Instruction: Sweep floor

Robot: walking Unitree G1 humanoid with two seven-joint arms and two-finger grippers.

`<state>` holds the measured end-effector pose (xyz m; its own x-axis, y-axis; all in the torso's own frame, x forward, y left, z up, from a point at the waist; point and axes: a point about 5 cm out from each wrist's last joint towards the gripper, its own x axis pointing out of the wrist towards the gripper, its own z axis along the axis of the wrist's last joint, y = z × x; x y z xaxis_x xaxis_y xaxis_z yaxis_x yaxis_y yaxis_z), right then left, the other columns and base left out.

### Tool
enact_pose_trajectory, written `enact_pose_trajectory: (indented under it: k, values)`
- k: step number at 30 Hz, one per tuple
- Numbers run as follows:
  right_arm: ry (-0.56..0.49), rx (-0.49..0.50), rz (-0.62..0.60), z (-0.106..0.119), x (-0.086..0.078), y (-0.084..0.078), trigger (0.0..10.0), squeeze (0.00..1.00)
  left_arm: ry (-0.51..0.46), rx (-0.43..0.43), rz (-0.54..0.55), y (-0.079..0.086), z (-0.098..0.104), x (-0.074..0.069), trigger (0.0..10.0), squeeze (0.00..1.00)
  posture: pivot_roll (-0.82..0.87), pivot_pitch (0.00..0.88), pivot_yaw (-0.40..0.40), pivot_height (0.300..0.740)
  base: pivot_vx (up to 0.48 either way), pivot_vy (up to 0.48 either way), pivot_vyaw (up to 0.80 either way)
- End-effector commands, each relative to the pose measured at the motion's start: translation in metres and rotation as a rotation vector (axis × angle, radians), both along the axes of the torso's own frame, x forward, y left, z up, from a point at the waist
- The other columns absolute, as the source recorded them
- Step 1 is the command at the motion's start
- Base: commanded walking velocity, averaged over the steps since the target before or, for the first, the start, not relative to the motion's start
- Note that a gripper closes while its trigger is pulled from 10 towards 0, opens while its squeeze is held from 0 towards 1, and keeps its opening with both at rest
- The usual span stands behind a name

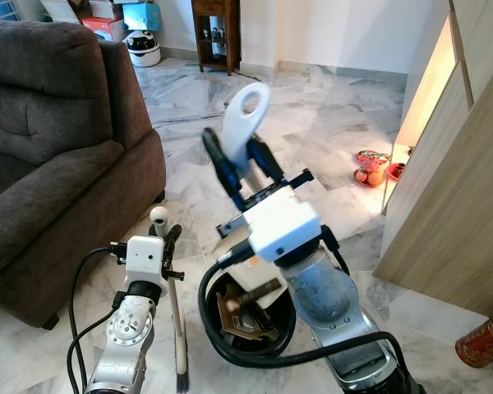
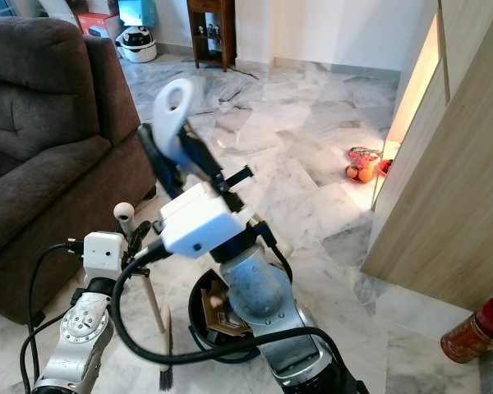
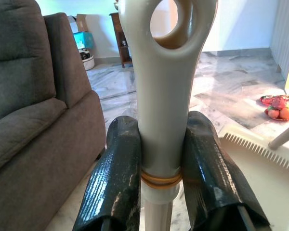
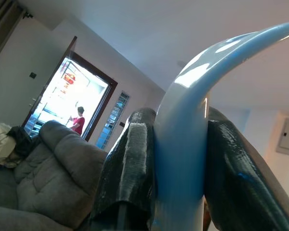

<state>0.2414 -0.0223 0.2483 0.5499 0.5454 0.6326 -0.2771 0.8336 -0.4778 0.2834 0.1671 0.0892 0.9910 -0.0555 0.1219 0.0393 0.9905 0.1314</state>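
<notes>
Beside the dark grey fabric sofa point(image 1: 49, 139), right tool point(image 1: 240, 168) pinches the pale looped dustpan handle point(image 1: 245, 119) upright while left tool point(image 3: 159, 168) clamps the slim cream broom handle point(image 3: 161, 96), bristles floorward, dustpan tipped over the black bin.

Bright daylight w/ warm glow off the lit cabinet point(image 1: 423, 90) by the right wall; doorway point(image 4: 70, 103) blown out; white handle point(image 1: 245, 123) slightly motion-blurred; fingers point(image 3: 116, 178) soft up close.

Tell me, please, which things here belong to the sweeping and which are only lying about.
For the job:
- broom, held in the left gripper
- dustpan, its handle in the right gripper
- floor

Lying about:
- sofa
- fruit plate
- red tin
- wooden stand
</notes>
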Motion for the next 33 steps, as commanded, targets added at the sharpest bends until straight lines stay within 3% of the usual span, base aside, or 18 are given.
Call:
enact_pose_trajectory:
  k: [1,5,10,15,20,26,29,33]
  values:
    - [-0.101,-0.001,0.021,0.013,-0.007,0.003,10.0,0.00,-0.053,0.020,-0.011,0.000,0.011,0.004,10.0,0.00,0.11,0.018,0.050,0.740,0.000,0.000,0.00]
    - [-0.109,0.000,0.002,0.014,-0.006,0.002,10.0,0.00,-0.053,0.019,-0.011,0.000,0.011,0.003,10.0,0.00,0.11,0.014,0.049,0.740,0.000,0.000,0.00]
    - [-0.136,0.013,-0.115,0.016,0.003,-0.010,10.0,0.00,-0.052,0.018,-0.012,-0.001,0.010,0.003,10.0,0.00,0.11,0.001,0.048,0.740,0.000,0.000,0.00]
    - [-0.149,0.014,-0.261,0.017,0.016,-0.032,10.0,0.00,-0.051,0.018,-0.013,-0.001,0.009,0.003,10.0,0.00,0.11,0.000,0.043,0.740,0.000,0.000,0.00]
    - [-0.119,0.041,-0.465,0.012,0.029,-0.070,10.0,0.00,-0.051,0.015,-0.010,-0.001,0.008,0.002,10.0,0.00,0.10,0.000,0.040,0.740,0.000,0.000,0.00]
    - [-0.009,0.059,-0.619,-0.016,0.036,-0.104,10.0,0.00,-0.049,0.013,-0.017,-0.002,0.008,0.001,10.0,0.00,0.10,0.000,0.032,0.740,0.000,0.000,0.00]
    - [0.015,0.047,-0.647,-0.025,0.035,-0.110,10.0,0.00,-0.049,0.013,-0.016,-0.002,0.008,0.001,10.0,0.00,0.10,0.000,0.031,0.740,0.000,0.000,0.00]
    - [0.110,-0.009,-0.702,-0.058,0.034,-0.122,10.0,0.00,-0.040,0.010,-0.020,-0.002,0.004,-0.002,10.0,0.00,0.10,0.000,0.033,0.740,0.000,0.000,0.00]
